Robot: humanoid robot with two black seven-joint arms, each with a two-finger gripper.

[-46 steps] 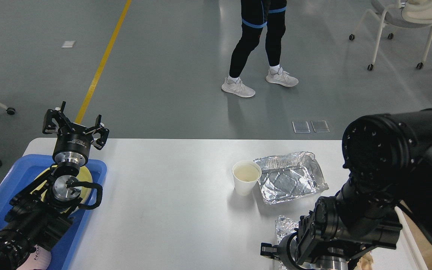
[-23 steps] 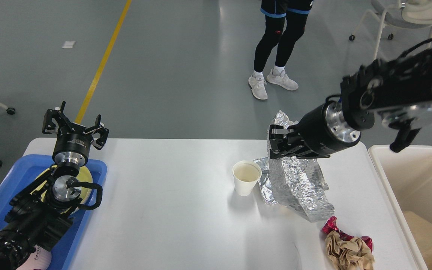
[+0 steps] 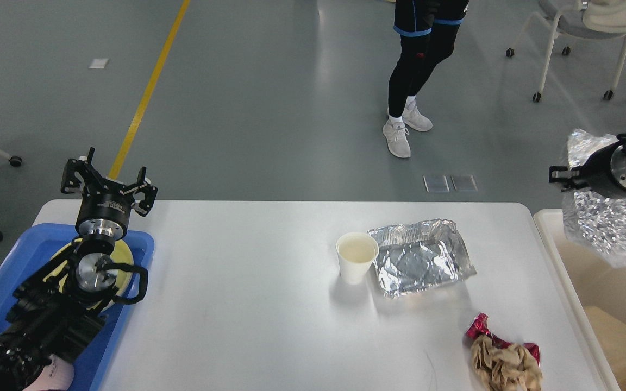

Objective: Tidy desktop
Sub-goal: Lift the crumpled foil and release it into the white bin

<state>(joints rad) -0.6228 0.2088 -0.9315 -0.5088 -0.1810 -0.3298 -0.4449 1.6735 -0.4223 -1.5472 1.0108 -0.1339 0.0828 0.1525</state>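
Observation:
The white desktop [image 3: 248,304] holds a white paper cup [image 3: 356,256] of pale liquid, a flattened foil tray [image 3: 421,263] right beside it, and a crumpled brown paper with a red wrapper [image 3: 503,361] near the front right. My right gripper [image 3: 563,177] is at the right edge of the view, shut on a crumpled foil sheet [image 3: 609,228] that hangs above the cream bin [image 3: 555,255]. My left gripper [image 3: 108,182] stands open and empty above the far end of the blue tray [image 3: 142,247].
The blue tray at the left table edge holds a yellow plate [image 3: 123,252] under my left arm. Something tan [image 3: 625,347] lies inside the cream bin. A person's legs [image 3: 411,81] stand beyond the table, and a wheeled chair [image 3: 579,32] is at the far right.
My right arm has lifted the foil sheet from the front right of the table and swung it right, over the bin. The person stepped to the right. The left arm has not moved.

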